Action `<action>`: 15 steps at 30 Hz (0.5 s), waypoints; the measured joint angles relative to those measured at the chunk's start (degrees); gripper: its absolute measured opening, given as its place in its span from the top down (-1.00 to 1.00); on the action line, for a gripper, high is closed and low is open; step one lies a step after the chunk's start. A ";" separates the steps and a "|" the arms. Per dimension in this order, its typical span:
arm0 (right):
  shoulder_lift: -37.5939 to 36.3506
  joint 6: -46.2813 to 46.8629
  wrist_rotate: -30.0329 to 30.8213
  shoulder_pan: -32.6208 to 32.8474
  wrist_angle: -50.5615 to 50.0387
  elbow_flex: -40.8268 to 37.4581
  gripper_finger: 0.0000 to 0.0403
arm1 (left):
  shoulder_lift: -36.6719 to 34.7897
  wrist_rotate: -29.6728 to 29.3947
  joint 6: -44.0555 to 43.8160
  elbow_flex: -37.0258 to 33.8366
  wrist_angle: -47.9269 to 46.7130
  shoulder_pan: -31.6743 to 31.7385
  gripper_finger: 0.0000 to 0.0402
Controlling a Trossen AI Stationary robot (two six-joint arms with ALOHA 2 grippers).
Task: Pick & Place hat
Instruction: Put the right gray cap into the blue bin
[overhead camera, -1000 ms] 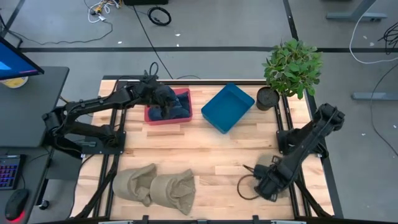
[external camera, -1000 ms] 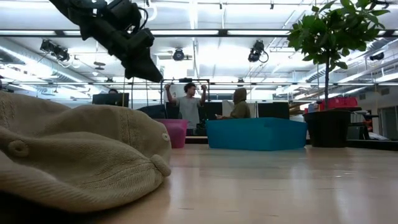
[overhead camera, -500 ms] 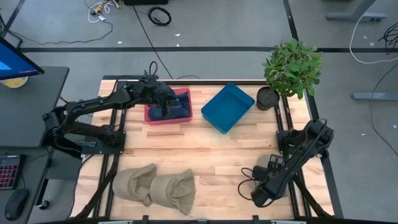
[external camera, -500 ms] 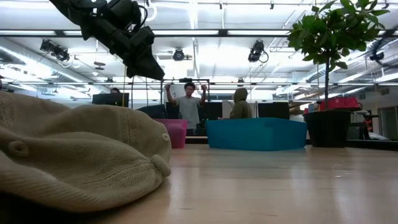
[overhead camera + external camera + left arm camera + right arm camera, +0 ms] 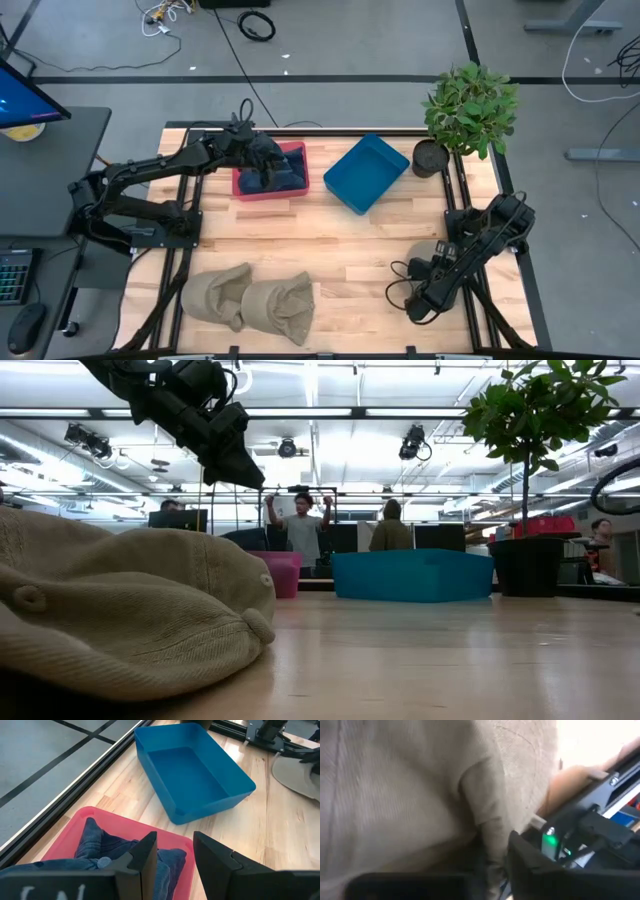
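Observation:
My right gripper point(image 5: 432, 282) is down at the table's near right, shut on a tan hat point(image 5: 424, 254) that lies under the arm; tan cloth point(image 5: 410, 785) fills the right wrist view. My left gripper point(image 5: 172, 842) hovers open over the red bin point(image 5: 296, 152) at the far left, with nothing between its fingers. Dark blue hats point(image 5: 95, 845) lie inside that bin. Two more tan hats point(image 5: 250, 298) rest on the table at the near left; one of them point(image 5: 130, 610) fills the low view's foreground. My right gripper pinches a raised fold of the tan hat's cloth point(image 5: 490, 832) between its two fingers. The fold runs down into the gap between them. The gripper itself hides how much of the hat rests on the table.
An empty blue bin point(image 5: 367, 172) sits at the far middle, with a potted plant point(image 5: 468, 108) at the far right corner. Bare wood lies between the bins and the near hats. A black cable loop point(image 5: 400, 295) hangs by my right wrist. People stand in the room beyond point(image 5: 302, 530).
My right arm has folded lower, its elbow moving toward the table's near edge, while its gripper has come down to the tan hat. A black cable loop has come into the low view at the right.

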 joint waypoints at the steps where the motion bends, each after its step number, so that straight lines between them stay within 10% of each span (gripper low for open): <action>1: -0.16 0.00 -0.15 -0.31 -0.67 0.37 0.87 | 0.00 0.00 0.00 0.00 0.00 0.00 0.35; 8: -4.27 -2.47 -0.24 -4.15 -5.19 7.73 0.90 | 0.00 0.00 0.02 0.00 0.02 0.00 0.35; 15: -12.29 -2.41 19.23 -9.37 -6.01 14.31 0.94 | 0.00 0.00 0.07 0.00 0.70 0.01 0.35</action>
